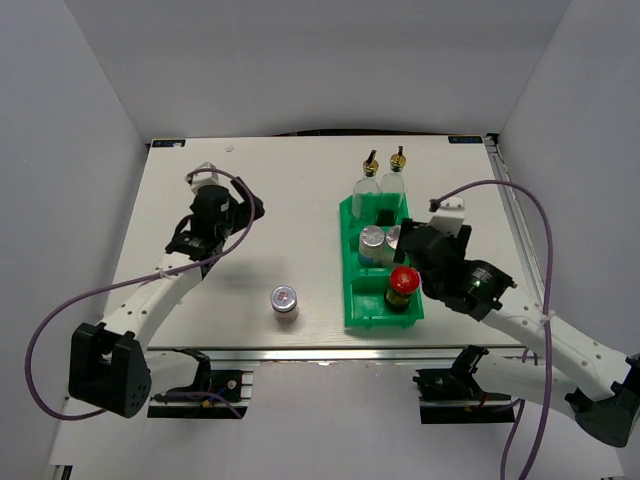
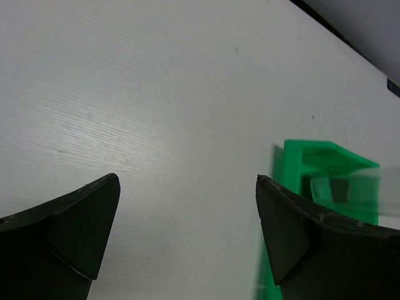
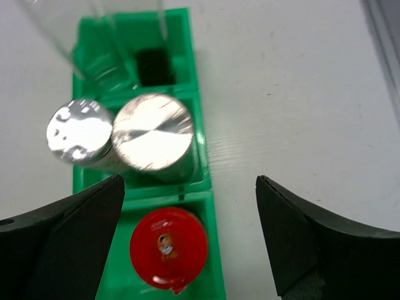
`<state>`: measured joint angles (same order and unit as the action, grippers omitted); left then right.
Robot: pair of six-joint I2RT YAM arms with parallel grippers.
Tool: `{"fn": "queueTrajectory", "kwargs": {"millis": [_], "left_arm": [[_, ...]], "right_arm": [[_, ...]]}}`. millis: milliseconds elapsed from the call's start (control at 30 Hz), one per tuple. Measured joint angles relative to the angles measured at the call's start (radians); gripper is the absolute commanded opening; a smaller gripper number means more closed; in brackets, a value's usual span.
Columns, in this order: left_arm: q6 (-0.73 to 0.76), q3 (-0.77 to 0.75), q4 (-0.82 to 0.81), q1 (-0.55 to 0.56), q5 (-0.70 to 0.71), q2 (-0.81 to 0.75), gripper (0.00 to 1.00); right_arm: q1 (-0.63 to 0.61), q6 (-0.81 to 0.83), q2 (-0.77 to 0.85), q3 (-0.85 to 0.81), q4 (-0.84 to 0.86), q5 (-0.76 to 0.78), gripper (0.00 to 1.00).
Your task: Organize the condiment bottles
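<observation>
Your right gripper hangs spread wide over the green bin, above its red-capped jar and two silver-lidded jars. Your left gripper gapes empty over the table. One lone jar stands at bottom centre, outside the bin.

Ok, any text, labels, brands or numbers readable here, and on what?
No readable text in any view.
Red-capped jar: small mark at cap centre, too blurred to read.
Lone silver-lidded jar: reddish spot on lid, too small to read.
Green bin: no label visible.
</observation>
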<state>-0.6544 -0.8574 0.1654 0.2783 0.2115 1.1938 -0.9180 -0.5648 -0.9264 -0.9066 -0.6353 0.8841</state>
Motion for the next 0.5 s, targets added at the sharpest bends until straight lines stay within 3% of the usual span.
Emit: {"fn": "queueTrajectory", "kwargs": {"millis": [133, 300, 500], "left_arm": [[-0.012, 0.000, 0.011, 0.133, 0.030, 0.021, 0.98], [-0.029, 0.000, 0.098, 0.251, 0.071, 0.025, 0.98], [-0.038, 0.049, 0.249, 0.319, 0.087, -0.029, 0.98]], "right_arm": [[0.165, -0.010, 0.000, -0.013, 0.015, 0.026, 0.89], [0.461, 0.023, 0.029, 0.029, 0.119, -0.066, 0.89], [0.608, 0.056, 0.028, 0.092, 0.193, -0.187, 0.89]]}}
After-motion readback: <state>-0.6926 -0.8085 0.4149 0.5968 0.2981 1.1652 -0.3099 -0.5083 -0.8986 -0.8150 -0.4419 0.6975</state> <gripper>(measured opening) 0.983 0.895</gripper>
